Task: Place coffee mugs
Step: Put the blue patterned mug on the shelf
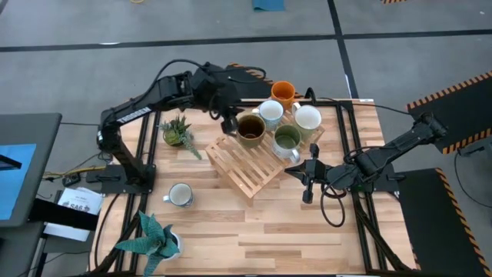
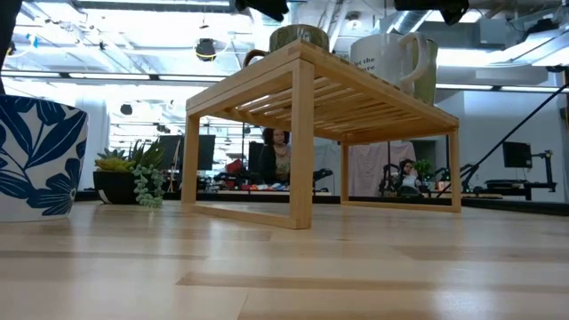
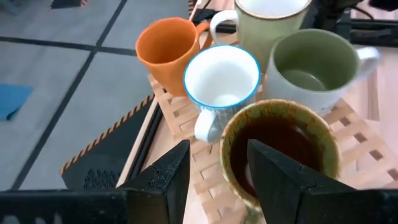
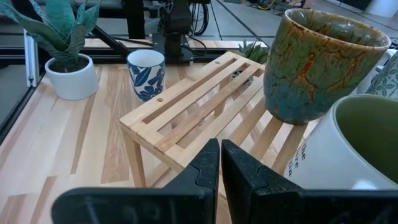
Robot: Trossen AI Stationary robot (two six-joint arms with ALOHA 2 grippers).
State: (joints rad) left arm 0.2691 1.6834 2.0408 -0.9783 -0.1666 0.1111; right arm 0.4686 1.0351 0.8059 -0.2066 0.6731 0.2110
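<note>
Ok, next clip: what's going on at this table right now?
Mugs are being set on the slatted wooden rack. The left gripper is open at the rim of the dark brown mug, which stands on the rack beside the orange mug, a blue-rimmed white mug, a cream mug and the pale green mug. One blue-patterned mug is on the table, off the rack. The right gripper, shut and holding nothing, waits next to the rack.

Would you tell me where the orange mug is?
In the high view, the orange mug sits at the wood rack's far edge, beside the blue-rimmed white mug.
</note>
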